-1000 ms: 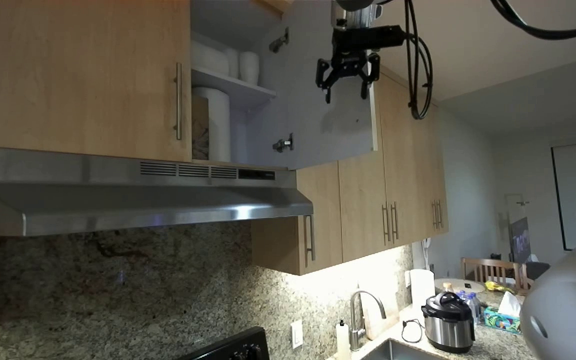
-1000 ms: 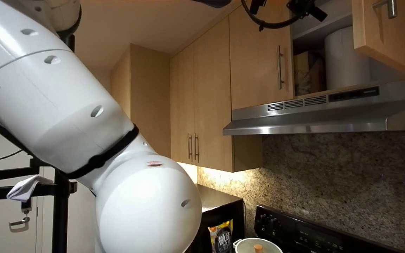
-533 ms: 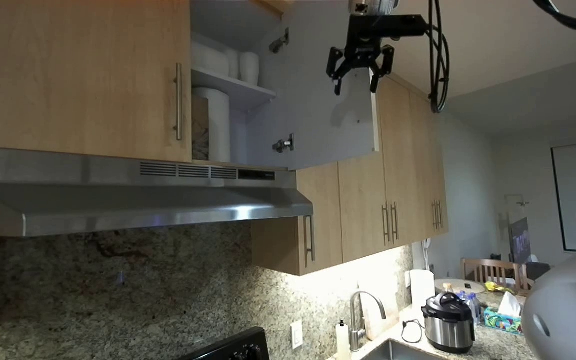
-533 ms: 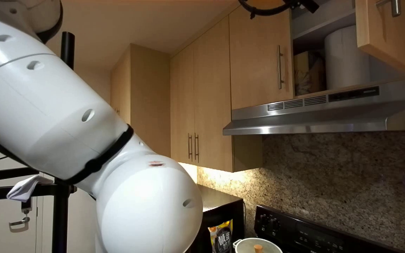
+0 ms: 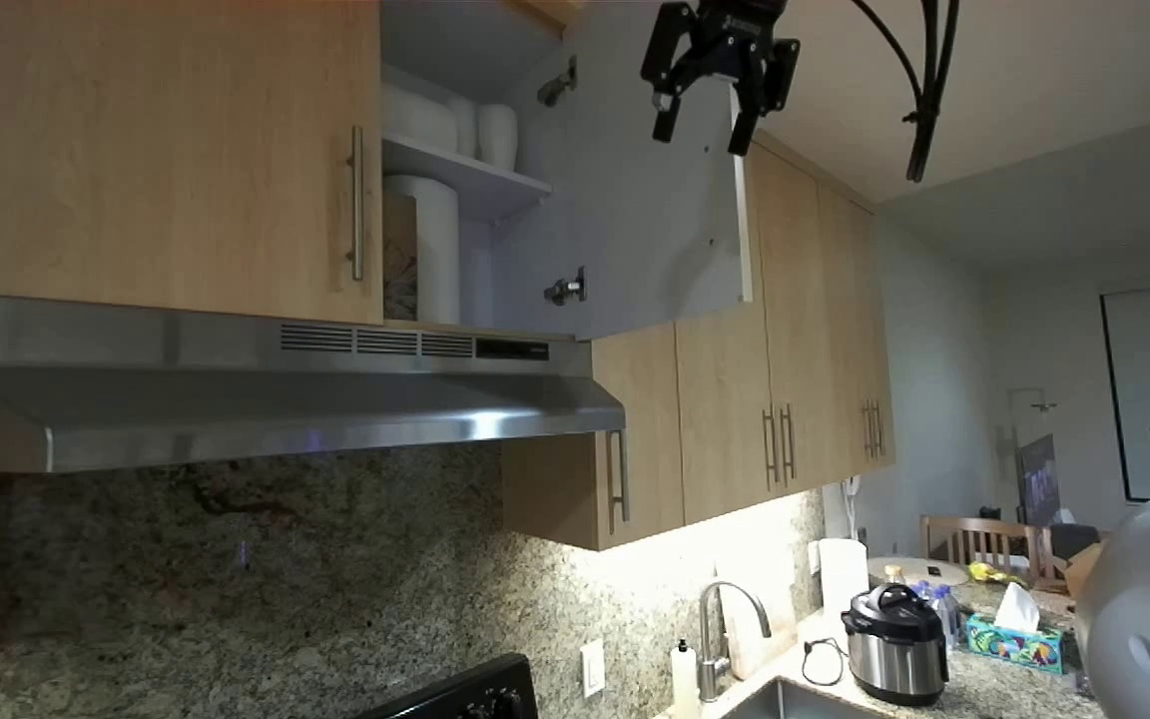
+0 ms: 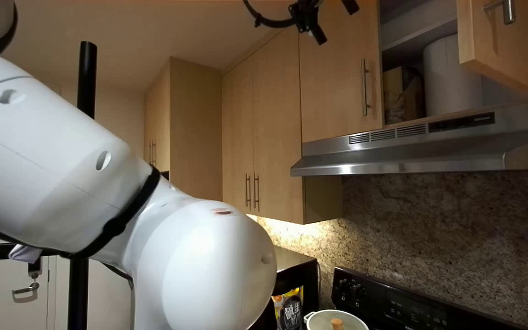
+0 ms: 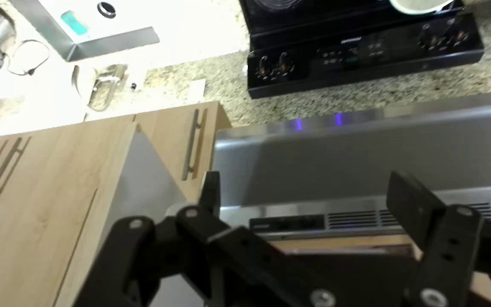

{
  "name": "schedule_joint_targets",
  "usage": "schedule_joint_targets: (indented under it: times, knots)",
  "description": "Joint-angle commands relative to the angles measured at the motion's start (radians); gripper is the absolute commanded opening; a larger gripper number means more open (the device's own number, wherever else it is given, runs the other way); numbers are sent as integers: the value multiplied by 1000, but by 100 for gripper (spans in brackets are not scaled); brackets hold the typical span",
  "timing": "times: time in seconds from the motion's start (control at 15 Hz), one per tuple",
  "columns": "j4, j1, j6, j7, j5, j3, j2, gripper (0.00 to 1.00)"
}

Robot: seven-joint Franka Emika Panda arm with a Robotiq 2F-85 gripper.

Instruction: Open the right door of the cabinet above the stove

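The right door (image 5: 650, 225) of the cabinet (image 5: 465, 178) stands wide open, its pale inner face showing. Its wood outer face (image 6: 511, 55) and bar handle (image 6: 509, 13) show in an exterior view. The door also appears in the wrist view (image 7: 147, 179). Inside the cabinet are a white shelf, white dishes and a white roll. My gripper (image 5: 703, 138) is open and empty near the top of the view, in front of the door's inner face; in an exterior view the gripper (image 6: 335, 22) is apart from the door. The open fingers (image 7: 309, 192) also show in the wrist view. The stove (image 7: 356, 59) is below.
The steel range hood (image 5: 286, 399) juts out under the cabinet. The closed left door (image 5: 166, 150) is beside the opening. Taller cabinets (image 5: 815, 330) run beyond the open door. A pot (image 6: 337, 321) stands on the stove. The white arm (image 6: 62, 151) fills much of an exterior view.
My gripper has moved back from the cabinet, away from the open door, staying open. The door's free edge has swayed slightly and the door remains open.
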Motion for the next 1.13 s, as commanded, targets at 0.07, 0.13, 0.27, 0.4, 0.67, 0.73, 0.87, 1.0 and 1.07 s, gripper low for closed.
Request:
schedule_joint_targets:
  times: [0.07, 0.13, 0.27, 0.4, 0.67, 0.73, 0.87, 1.0, 1.07]
  knots:
    - [-52, 67, -94, -74, 142, -26, -17, 100]
    - [-68, 76, -113, -85, 169, -35, -19, 100]
    - [-130, 89, -131, -118, 215, -56, -21, 100]
    - [-208, 94, -138, -152, 257, -74, -18, 100]
    - [-258, 59, -151, -165, 259, -65, 1, 100]
    - [-290, 59, -156, -174, 259, -69, 7, 100]
    - [-314, 60, -156, -177, 259, -71, 16, 100]
    - [-314, 60, -156, -178, 259, -71, 16, 100]
    - [-314, 60, -156, -178, 259, -71, 14, 100]
